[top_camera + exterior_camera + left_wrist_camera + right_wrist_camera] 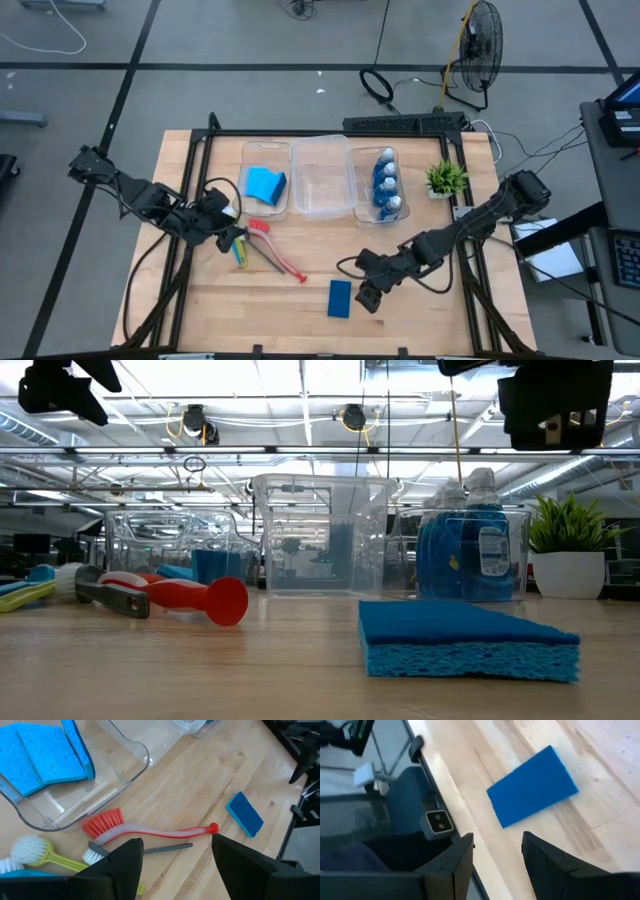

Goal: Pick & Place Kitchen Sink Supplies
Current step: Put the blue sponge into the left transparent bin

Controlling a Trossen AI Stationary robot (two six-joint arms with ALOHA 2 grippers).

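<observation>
Low view: bottles [468, 550] carry white labels, writing unreadable

bottles [470, 550]: count unclear, overlapping in bin | yellow-green brush [45, 857]: handle partly hidden behind left gripper [172, 865]

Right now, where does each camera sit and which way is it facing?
High: overhead, looking straight down; both arms show, left claw, right claw.
Low: table height, looking level across at the loose sponge; arm parts hang above.
Left wrist: looks past its open claw at the red brush.
Right wrist: looks past its open claw at that sponge.
All four share the sponge.
</observation>
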